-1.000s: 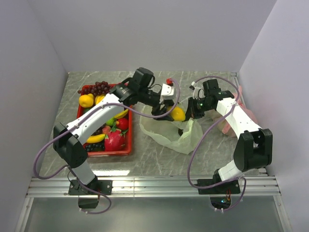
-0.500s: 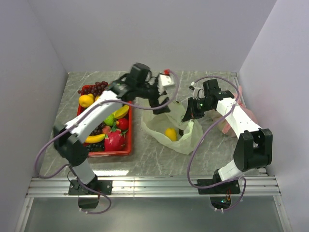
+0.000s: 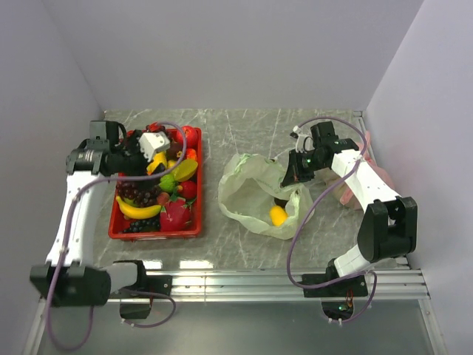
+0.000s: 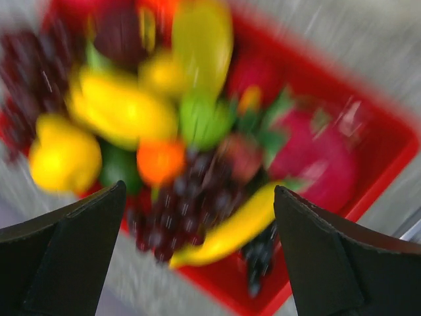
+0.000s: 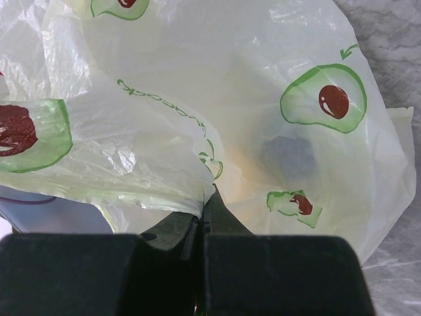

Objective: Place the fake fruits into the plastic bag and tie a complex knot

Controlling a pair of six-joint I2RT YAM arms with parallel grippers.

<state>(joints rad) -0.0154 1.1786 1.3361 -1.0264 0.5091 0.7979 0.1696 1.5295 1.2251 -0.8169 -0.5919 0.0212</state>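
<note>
The plastic bag [image 3: 247, 185] was pinched at its rim, with two fruits in!
It was spread open mid-table, a yellow and a dark fruit [image 3: 278, 215] inside, its edge nipped between the right gripper [image 5: 202, 197] fingers. The left gripper [image 4: 198, 192] was held spread wide above the fake fruits [image 4: 164, 131] in the red tray [image 3: 155, 235].

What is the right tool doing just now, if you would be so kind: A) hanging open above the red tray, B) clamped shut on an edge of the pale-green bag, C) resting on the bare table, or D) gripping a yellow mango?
B: in the right wrist view the right tool is pinched shut on a fold of the plastic bag, jaws pressed together.
</note>
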